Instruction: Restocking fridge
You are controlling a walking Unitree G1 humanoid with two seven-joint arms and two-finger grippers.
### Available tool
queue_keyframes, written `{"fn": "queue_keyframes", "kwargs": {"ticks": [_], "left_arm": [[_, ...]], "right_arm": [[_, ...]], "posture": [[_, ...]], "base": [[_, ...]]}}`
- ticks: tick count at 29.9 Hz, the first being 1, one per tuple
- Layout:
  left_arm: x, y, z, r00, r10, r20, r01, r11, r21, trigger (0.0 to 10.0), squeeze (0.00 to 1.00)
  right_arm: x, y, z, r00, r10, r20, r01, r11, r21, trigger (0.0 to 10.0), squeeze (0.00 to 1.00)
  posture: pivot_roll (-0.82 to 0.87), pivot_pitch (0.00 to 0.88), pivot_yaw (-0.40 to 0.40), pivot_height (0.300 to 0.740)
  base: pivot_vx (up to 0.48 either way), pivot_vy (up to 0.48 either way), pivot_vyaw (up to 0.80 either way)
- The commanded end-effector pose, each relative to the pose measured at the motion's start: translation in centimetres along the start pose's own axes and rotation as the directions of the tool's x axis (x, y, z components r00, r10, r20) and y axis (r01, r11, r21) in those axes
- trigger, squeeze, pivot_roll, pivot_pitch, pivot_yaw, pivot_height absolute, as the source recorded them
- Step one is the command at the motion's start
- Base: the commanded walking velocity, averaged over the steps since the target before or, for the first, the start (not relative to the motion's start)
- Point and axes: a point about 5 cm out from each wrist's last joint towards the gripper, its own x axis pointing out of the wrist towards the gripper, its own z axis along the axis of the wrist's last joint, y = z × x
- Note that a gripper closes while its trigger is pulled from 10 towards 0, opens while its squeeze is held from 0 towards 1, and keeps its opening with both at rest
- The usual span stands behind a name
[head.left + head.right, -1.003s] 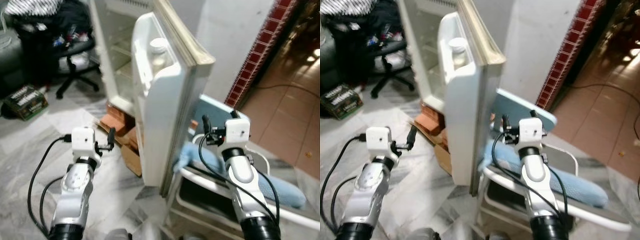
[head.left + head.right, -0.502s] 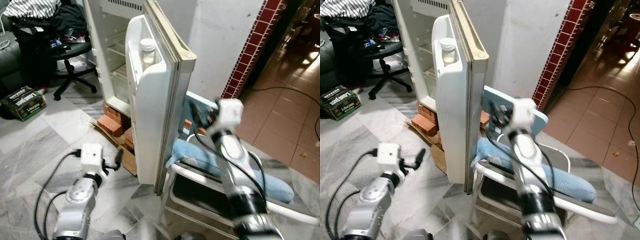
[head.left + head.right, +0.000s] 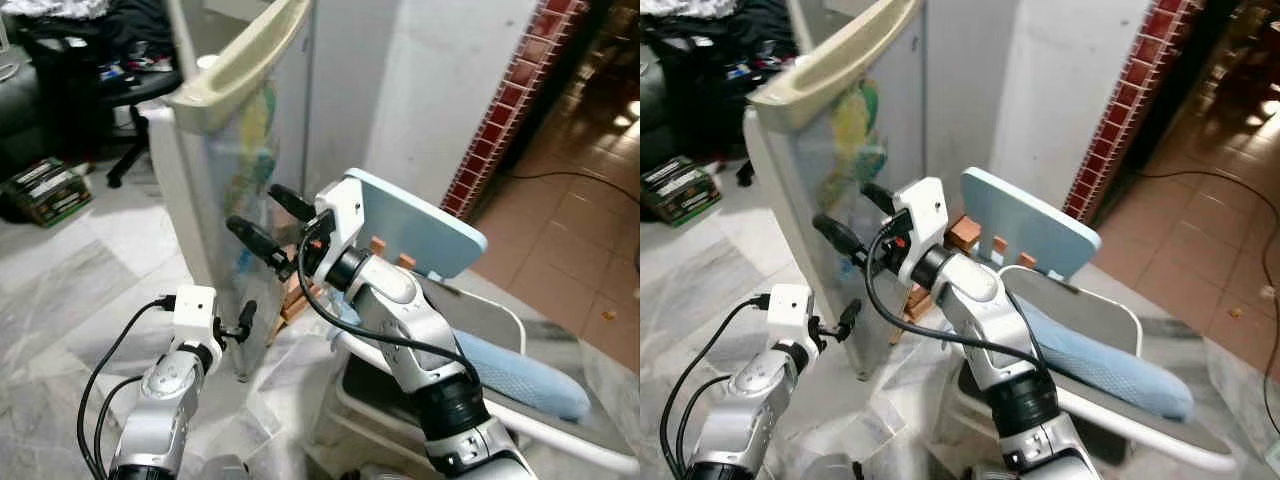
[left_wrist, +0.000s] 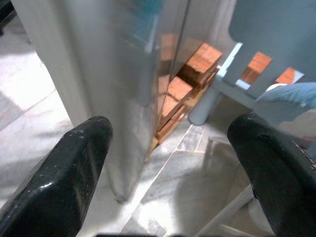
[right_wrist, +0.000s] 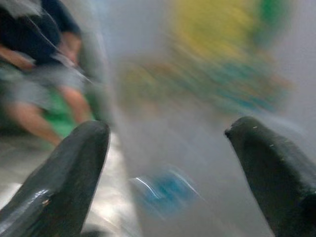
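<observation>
We log the scene from the robot's left across to its right. Far left, on the floor: one dark box (image 3: 42, 187) with printed sides, and behind it one black office chair (image 3: 130, 95) heaped with dark clothing.

Left gripper (image 3: 245, 322): held low, just beside the bottom corner of the fridge door (image 3: 240, 180). In the left wrist view its two fingers (image 4: 64, 177) stand spread, with nothing between them. That view looks past the door's lower edge to a stack of orange bricks (image 4: 190, 81) on the marble floor (image 3: 60, 300).

Centre: the fridge door, one, upright, its long axis vertical. We see its outer face, which carries a yellow and green sticker (image 3: 855, 130), and its cream top edge. One white cap or lid (image 3: 207, 62) peeks just above that edge; we cannot tell what it belongs to.

Right gripper (image 3: 262, 222): raised to mid-door height, fingers spread, empty, tips pointing at the outer face and very near it. We cannot tell if they touch. The right wrist view is blurred.

Key relation: the door lies directly ahead of the right gripper and a little to the robot's left. The right arm is the nearer one at working height. We judge that any push would go along the fingers' own line, square to the door face.

Right: one pale blue chair (image 3: 420, 225), and one white frame (image 3: 560, 425) bearing a blue cushion (image 3: 530, 365).

Count: two grippers, both empty; no stock item in either.
</observation>
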Motion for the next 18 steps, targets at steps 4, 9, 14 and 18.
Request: {"fn": "queue_keyframes", "kwargs": {"ticks": [4,9,14,18], "left_arm": [[0.1,-0.1,0.3,1.000,0.001,0.000,-0.001,1.000,0.005,10.0,0.00],[0.3,0.4,1.6,0.996,0.038,0.085,-0.041,0.999,0.028,10.0,0.00],[0.2,-0.1,2.5,0.990,0.006,0.143,-0.020,0.995,0.094,10.0,0.00],[0.1,0.0,2.4,0.989,0.014,0.144,-0.026,0.996,0.084,10.0,0.00]], "right_arm": [[-4.2,-4.7,-2.7,0.942,-0.326,-0.084,0.319,0.944,-0.084,10.0,0.00],[-7.6,-6.6,-3.8,0.861,-0.498,-0.102,0.485,0.865,-0.128,10.0,0.00],[-9.7,-7.0,-4.3,0.812,-0.578,-0.076,0.562,0.810,-0.167,10.0,0.00],[-10.5,-7.1,-4.0,0.783,-0.620,-0.044,0.607,0.778,-0.164,10.0,0.00]], "posture": [[0.02,0.000,-0.048,0.740],[0.01,0.000,-0.047,0.740],[0.01,0.000,-0.041,0.740],[0.00,0.000,-0.039,0.740]], "base": [[0.000,0.000,0.00],[0.000,0.000,0.00],[0.000,0.067,0.00],[0.000,0.426,0.00]]}}
